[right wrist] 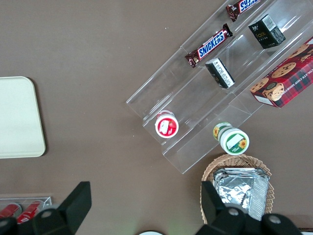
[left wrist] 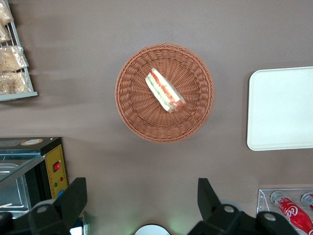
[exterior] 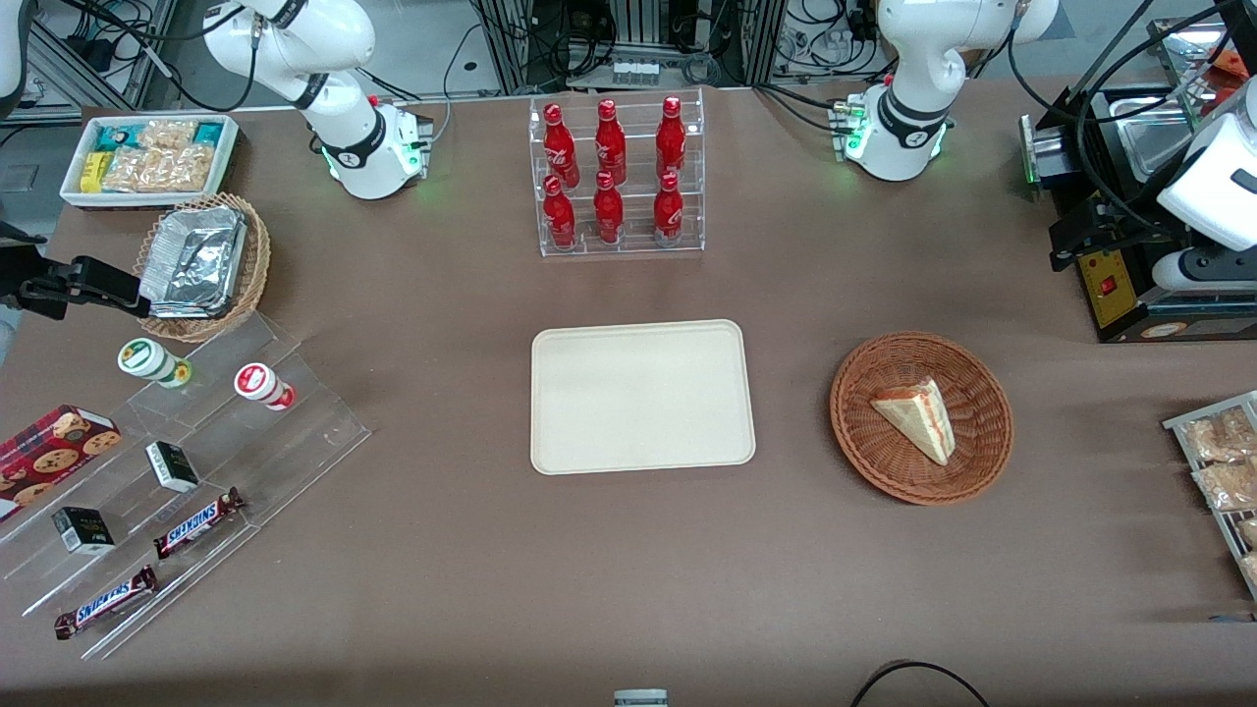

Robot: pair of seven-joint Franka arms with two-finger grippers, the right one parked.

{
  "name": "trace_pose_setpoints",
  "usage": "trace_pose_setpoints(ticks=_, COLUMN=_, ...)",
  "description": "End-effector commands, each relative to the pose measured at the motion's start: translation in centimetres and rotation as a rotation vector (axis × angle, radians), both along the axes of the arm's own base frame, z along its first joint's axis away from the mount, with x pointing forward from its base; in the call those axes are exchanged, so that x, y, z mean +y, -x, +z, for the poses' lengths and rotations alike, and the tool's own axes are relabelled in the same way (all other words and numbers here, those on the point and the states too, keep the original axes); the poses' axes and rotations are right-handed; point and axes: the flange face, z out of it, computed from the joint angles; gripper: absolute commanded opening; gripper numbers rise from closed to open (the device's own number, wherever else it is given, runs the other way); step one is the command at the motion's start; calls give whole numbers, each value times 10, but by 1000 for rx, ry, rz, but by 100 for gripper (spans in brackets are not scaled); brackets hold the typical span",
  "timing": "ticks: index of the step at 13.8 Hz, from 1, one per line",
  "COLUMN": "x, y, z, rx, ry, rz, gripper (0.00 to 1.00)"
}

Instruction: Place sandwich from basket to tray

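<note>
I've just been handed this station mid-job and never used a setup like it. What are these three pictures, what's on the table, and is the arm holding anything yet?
You are looking at two white robot arms bolted to a brown table. One picture looks at them from the front; the other two come from cameras on each arm's wrist, looking straight down. Only one arm works. Its gripper hangs open and empty above the table, apart from the basket. The sandwich lies in that round woven basket, untouched. The cream tray sits bare beside the basket, nearer the table's middle. Farther from the front camera stands a clear rack of red bottles. Toward the parked arm's end are chocolate bars on clear steps and a foil container in a lighter basket.
</note>
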Motion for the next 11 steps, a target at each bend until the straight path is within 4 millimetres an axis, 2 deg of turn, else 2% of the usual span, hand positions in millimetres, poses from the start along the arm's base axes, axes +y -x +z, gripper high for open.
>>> trace_pose_setpoints(ticks=1, x=-3, y=-1, z=2, rx=7, ry=7, rz=23, gripper=100)
trace_pose_setpoints(ticks=4, x=-1, y=-3, z=-1, rx=12, ry=5, rz=43, gripper=100)
trace_pose_setpoints(ticks=6, x=-4, y=-8, z=-19, rx=32, ry=-1, rz=100, gripper=100)
trace_pose_setpoints(ticks=10, x=-4, y=-16, z=-94, rx=-16, ry=-2, rz=219, gripper=100)
trace_pose_setpoints(ticks=11, x=-3, y=-15, z=-120, rx=-33, ry=-1, rz=269, gripper=100)
